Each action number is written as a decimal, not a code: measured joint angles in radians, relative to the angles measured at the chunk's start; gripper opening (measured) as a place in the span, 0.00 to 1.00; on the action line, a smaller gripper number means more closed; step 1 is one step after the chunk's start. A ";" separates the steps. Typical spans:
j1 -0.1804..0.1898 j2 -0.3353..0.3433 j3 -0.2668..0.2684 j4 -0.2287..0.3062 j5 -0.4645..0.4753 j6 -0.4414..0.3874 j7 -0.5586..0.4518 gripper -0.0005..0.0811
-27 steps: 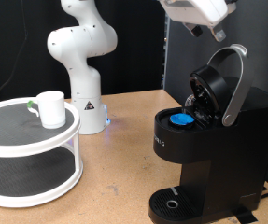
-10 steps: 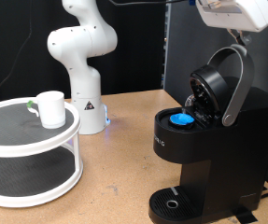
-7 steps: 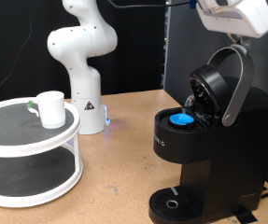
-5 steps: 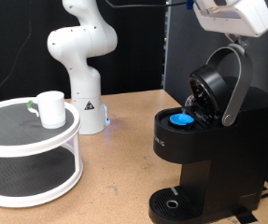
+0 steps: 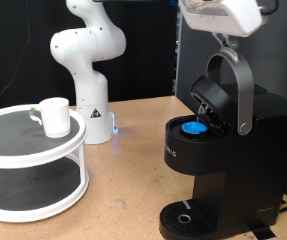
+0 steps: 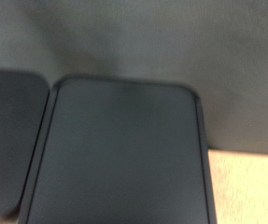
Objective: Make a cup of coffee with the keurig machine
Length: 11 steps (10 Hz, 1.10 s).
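At the exterior view's top right my pincer (image 5: 223, 35) hangs just over the grey curved handle (image 5: 235, 88) of the keurig machine (image 5: 218, 165). The white housing of my hand shows there, cut by the frame's upper edge, and the fingers show faintly below it; the pincer is shut, but I cannot tell whether it touches the handle.

White lettering runs down the machine's front, too small to read. A small dark triangular label sits on the white robot base (image 5: 86, 70), also unreadable.

The machine is a boxy matte-black block on the wooden table (image 5: 123, 200), its right side cut off by the frame. Its rounded lid (image 5: 211, 100) stands raised and tilted, and in the open chamber beneath lies a pod with a blue top (image 5: 193, 127). At the foot sits the round drip tray (image 5: 186, 217), glossy, partly cut by the lower edge.

Well apart, on the exterior view's left, the cup (image 5: 54, 116) stands upright on the top shelf of a round white two-tier stand (image 5: 33, 165). It is a small, smooth white cylinder with a green mark beside it; its handle is hard to make out.

My wrist view is blurred: a dark, rounded-cornered matte panel (image 6: 124, 154) fills most of it against a grey backdrop, with a sliver of table at one corner.
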State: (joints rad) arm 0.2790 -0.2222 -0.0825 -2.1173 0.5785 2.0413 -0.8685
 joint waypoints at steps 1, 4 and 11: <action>-0.013 -0.006 -0.010 -0.006 -0.028 -0.005 0.000 0.01; -0.055 -0.008 -0.026 -0.027 -0.116 -0.009 0.008 0.01; -0.099 0.076 -0.033 -0.144 -0.247 0.120 0.009 0.01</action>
State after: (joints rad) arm 0.1799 -0.1459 -0.1153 -2.2615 0.3311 2.1615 -0.8598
